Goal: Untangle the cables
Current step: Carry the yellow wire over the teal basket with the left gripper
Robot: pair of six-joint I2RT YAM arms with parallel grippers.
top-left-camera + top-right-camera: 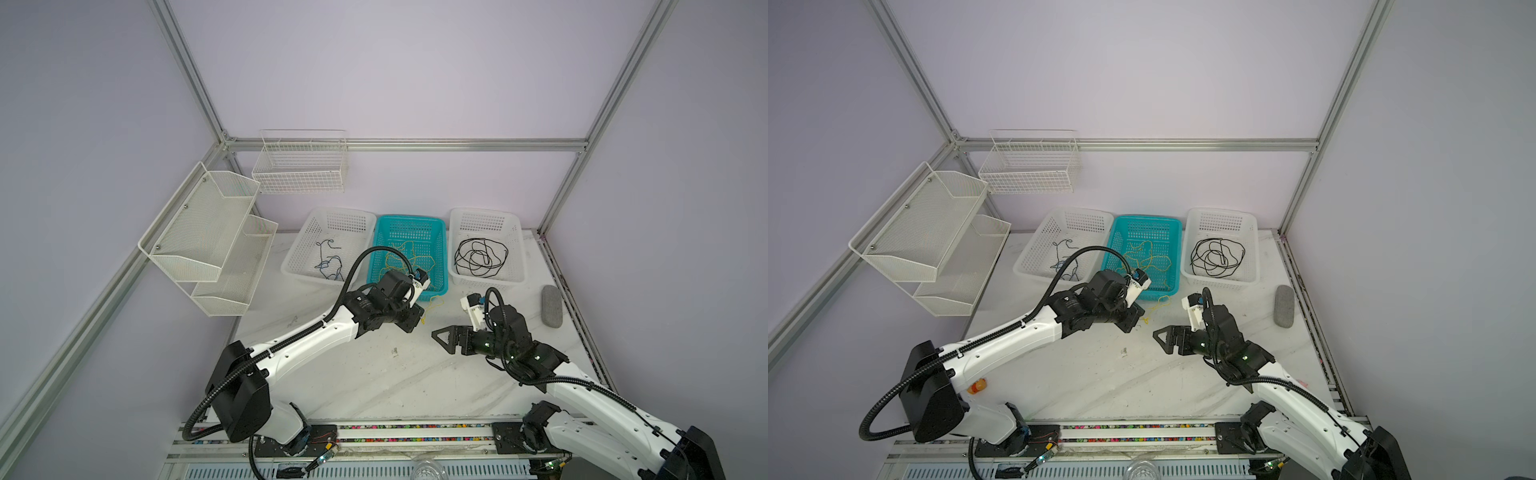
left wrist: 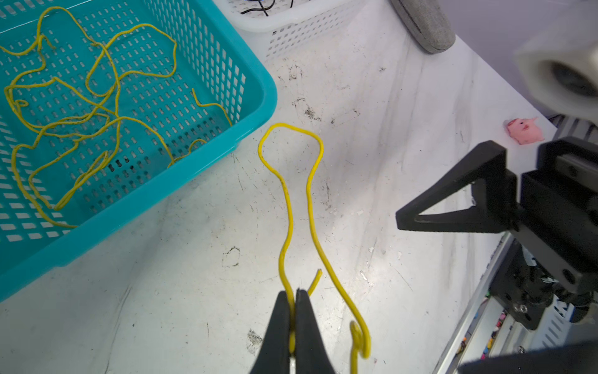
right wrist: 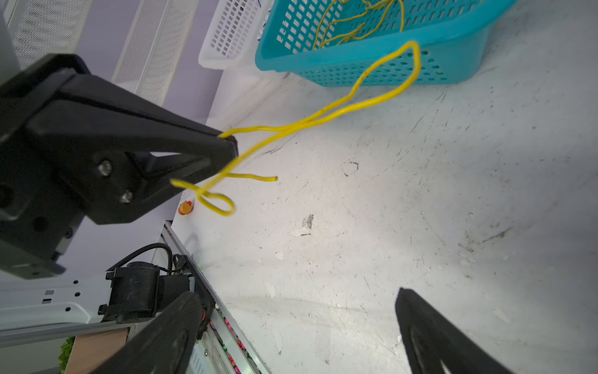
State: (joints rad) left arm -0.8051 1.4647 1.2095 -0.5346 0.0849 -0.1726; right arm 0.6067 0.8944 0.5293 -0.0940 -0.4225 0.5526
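While left jaws clamp yellow cable (image 2: 289, 125), tail cut off; right jaws wide.

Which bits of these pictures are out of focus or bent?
Left wrist view: the yellow cable is sharp mid-loop, its near curl soft, the white housing blurred. Right wrist view: the nearest jaws are fuzzy. Both top views: frame posts splay, a wide-lens effect.

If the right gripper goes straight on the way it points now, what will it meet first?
Probably the yellow cable held in the shut left gripper; depth is unclear, so the right gripper might pass beside its strands.
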